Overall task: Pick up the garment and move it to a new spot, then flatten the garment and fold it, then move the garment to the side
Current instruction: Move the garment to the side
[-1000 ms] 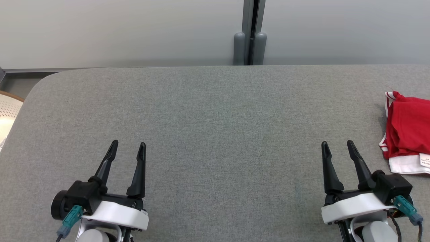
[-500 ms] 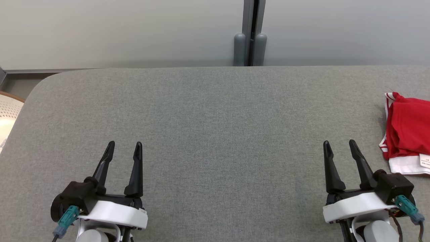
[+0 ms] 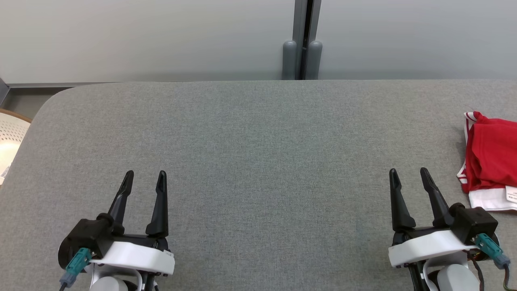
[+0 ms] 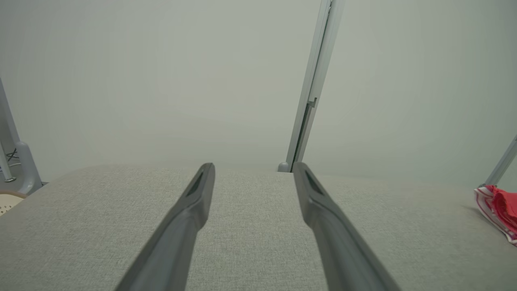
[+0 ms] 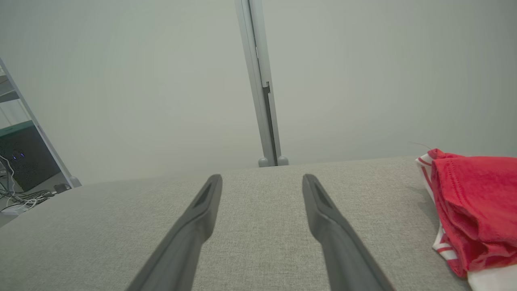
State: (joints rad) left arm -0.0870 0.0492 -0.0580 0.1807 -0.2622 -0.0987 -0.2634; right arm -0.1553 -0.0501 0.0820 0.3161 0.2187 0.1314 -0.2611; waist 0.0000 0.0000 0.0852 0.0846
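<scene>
Resting both arms at the near edge of the grey table (image 3: 258, 133), we hold the left gripper (image 3: 145, 173) and the right gripper (image 3: 407, 171) spread wide and empty, while the red garment (image 3: 490, 149) lies in bunched layers at the table's right edge, near the right gripper. That fits either a heap awaiting pickup or a folded piece already set aside, so we cannot name the step; any reach for it would suit the right arm.

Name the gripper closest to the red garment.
The right gripper: the red garment lies just off its right side, while the left gripper sits far away.
</scene>
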